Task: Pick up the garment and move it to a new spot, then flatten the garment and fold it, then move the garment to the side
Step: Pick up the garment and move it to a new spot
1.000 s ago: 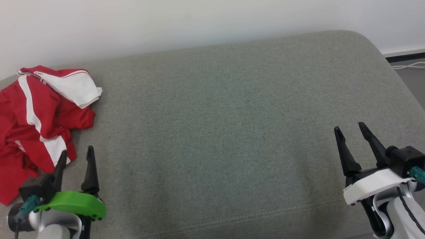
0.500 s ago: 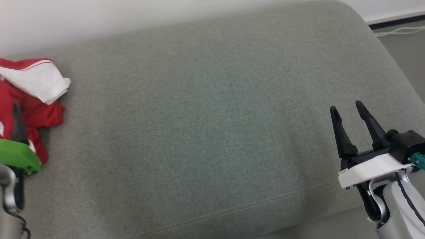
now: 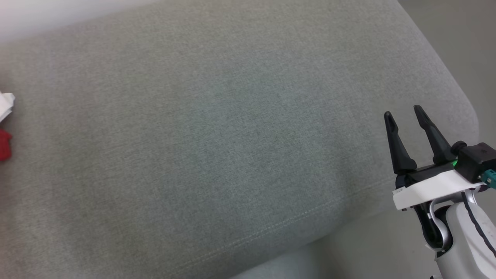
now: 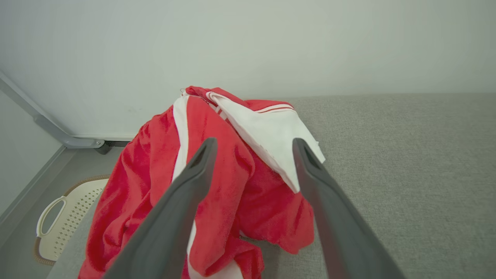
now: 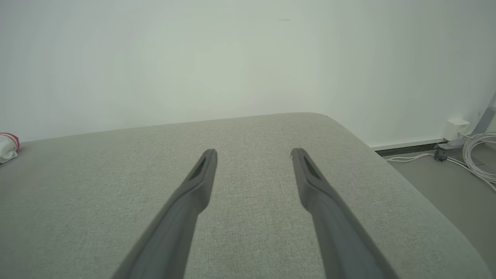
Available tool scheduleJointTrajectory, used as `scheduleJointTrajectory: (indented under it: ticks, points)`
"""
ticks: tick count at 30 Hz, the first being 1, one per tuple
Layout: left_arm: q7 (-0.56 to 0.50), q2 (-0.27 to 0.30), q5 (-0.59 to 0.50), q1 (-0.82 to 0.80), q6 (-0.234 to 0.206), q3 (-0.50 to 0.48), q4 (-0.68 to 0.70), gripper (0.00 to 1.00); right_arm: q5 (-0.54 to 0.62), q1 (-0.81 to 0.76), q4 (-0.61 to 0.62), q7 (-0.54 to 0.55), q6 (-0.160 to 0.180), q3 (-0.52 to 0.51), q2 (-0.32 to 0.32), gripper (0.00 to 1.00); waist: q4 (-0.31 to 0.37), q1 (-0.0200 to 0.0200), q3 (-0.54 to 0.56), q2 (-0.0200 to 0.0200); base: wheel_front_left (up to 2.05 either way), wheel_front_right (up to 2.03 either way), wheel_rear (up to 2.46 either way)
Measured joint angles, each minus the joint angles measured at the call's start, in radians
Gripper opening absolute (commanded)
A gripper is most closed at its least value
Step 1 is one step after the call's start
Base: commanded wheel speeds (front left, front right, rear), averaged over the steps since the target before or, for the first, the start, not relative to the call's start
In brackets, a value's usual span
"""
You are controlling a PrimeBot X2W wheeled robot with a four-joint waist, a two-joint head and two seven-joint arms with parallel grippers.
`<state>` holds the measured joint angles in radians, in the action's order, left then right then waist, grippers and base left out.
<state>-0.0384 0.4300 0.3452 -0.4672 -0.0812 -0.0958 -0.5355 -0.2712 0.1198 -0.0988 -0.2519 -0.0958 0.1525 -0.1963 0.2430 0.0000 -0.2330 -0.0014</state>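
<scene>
The garment (image 4: 217, 186) is a crumpled red and white sports top, heaped at the left end of the grey cushion (image 3: 232, 147). In the left wrist view my left gripper (image 4: 252, 143) hangs open just above and in front of the heap, its fingers wide apart with nothing between them. A scrap of the garment (image 3: 4, 128) shows at the head view's left edge, and a white bit of the garment (image 5: 7, 146) at the right wrist view's far left. My right gripper (image 3: 403, 114) stands open over the cushion's right end, holding nothing.
A pale wall runs behind the cushion. A cream perforated basket (image 4: 64, 217) sits on the floor off the cushion's left end. White cables (image 5: 476, 155) and a wall box lie on the floor to the right. The cushion's front seam (image 3: 271, 228) curves near its edge.
The head camera has swung right, so the garment and left gripper slid out past the left edge. The right gripper sits slightly higher in the picture, still open.
</scene>
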Motion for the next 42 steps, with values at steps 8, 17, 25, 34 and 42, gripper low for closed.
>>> scheduleJointTrajectory:
  ticks: [8,17,25,34,42]
  points:
    - [-0.023,0.038,-0.053,-0.047,-0.016,0.001,-0.050,1.00,0.000,0.000,0.001,0.000,-0.001,-0.017,0.006,1.00,0.041,0.0000,-0.048,0.0000,0.00,0.00,0.00]
    - [-0.040,0.064,-0.099,-0.106,-0.026,-0.025,-0.115,1.00,0.000,0.000,0.001,0.000,-0.009,-0.031,0.009,1.00,0.042,0.0000,-0.093,0.0000,0.00,0.00,0.00]
    - [-0.040,0.065,-0.129,-0.107,-0.035,-0.039,-0.168,1.00,0.000,0.001,0.000,0.000,-0.011,-0.025,0.014,1.00,0.032,0.0000,-0.098,0.0000,0.00,0.00,0.00]
    - [-0.032,0.040,-0.129,-0.131,-0.035,-0.059,-0.193,0.00,0.010,0.001,-0.004,0.000,-0.018,-0.025,0.019,1.00,0.025,0.0000,-0.097,0.0000,0.00,0.00,0.00]
    - [0.035,0.020,-0.175,-0.192,-0.042,0.003,-0.141,0.00,0.010,0.001,-0.017,0.000,-0.018,-0.048,0.028,1.00,0.010,0.0000,-0.079,0.0000,0.00,0.00,0.00]
